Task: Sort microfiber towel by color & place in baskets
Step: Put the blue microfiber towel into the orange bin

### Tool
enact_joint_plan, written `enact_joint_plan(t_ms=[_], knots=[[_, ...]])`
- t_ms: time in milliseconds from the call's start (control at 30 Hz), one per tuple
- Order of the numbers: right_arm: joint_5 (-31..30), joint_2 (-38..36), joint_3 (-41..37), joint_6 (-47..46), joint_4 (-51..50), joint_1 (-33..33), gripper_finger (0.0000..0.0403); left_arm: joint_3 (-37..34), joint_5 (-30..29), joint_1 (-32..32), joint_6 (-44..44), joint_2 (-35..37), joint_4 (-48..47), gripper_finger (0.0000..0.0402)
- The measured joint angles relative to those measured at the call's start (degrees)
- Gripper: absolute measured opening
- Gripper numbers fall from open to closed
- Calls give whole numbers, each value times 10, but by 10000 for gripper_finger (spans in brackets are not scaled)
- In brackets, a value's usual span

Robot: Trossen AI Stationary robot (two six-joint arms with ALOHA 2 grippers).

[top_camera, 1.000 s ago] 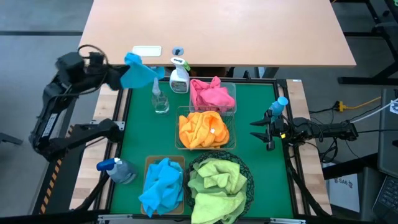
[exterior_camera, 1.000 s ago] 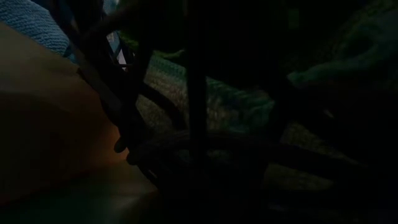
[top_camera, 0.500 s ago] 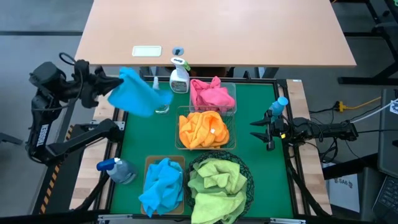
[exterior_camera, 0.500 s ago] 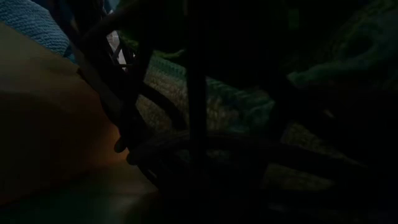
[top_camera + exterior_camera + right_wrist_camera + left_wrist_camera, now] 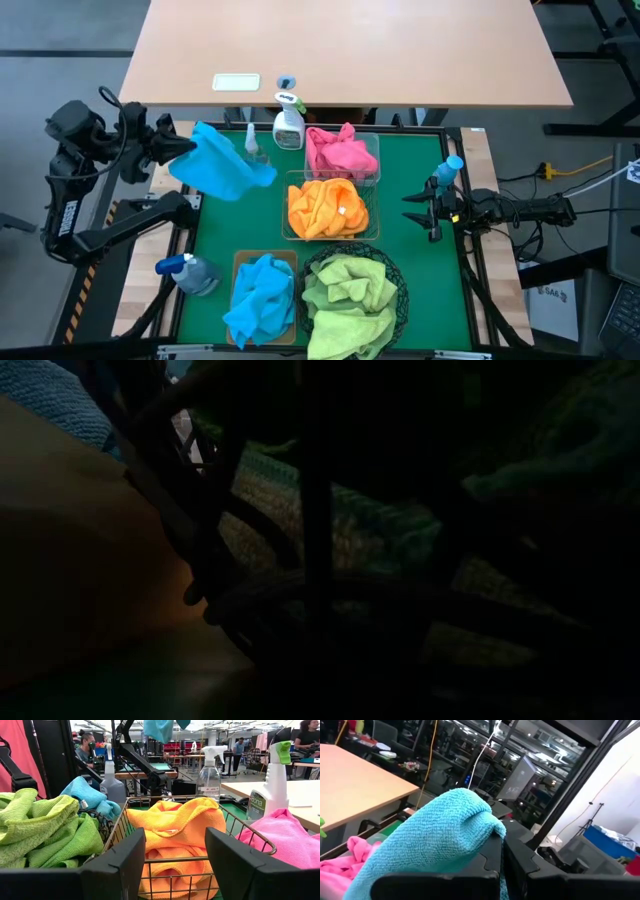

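My left gripper (image 5: pixel 176 147) is at the table's far left, above the mat's edge, shut on a blue microfiber towel (image 5: pixel 222 165). In the left wrist view the towel (image 5: pixel 435 840) drapes over the fingers. My right gripper (image 5: pixel 412 210) waits open at the mat's right side, level, facing the baskets. A pink towel fills the far clear plastic bin (image 5: pixel 372 160). An orange towel fills the wire basket (image 5: pixel 290 228) near it. Blue towels lie in the tan bin (image 5: pixel 238 262), green ones in the round black mesh basket (image 5: pixel 400 290). My left gripper pinches a bunched part of the blue towel (image 5: pixel 487 822) between its two fingers, which come level from the table's left. The cloth folds over the fingertips and hides the exact place. The towel hangs slack past the fingers, lifted clear of the mat.
Spray bottles (image 5: pixel 447 172) stand at the mat's far edge (image 5: pixel 288 122), behind the hanging towel (image 5: pixel 254 143), at the near left (image 5: pixel 188 272) and by my right gripper. A wooden table (image 5: pixel 400 50) lies beyond the mat. The low view is dark, filled by the mesh basket (image 5: pixel 300 600).
My left gripper has drawn back toward the table's left and turned level, pointing across the mat. The blue towel has swung with it from beside the far spray bottles toward the near side, spread out, and now hangs over the mat's far left corner.
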State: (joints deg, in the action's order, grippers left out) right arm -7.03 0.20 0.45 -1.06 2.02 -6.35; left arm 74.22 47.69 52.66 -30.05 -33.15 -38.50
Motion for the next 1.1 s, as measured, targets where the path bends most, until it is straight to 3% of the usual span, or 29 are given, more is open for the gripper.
enact_joint_plan(t_ms=[333, 667, 833, 1100], knots=[[0, 0, 0, 0, 0, 0, 205, 0, -48, 0, 38, -14, 14, 0], [0, 0, 0, 0, 0, 0, 205, 0, -62, -17, 74, -113, 85, 0], [0, 0, 0, 0, 0, 0, 205, 0, -84, -89, 91, -184, 119, 0], [0, 0, 0, 0, 0, 0, 205, 0, -114, -275, 72, -261, 177, 0]])
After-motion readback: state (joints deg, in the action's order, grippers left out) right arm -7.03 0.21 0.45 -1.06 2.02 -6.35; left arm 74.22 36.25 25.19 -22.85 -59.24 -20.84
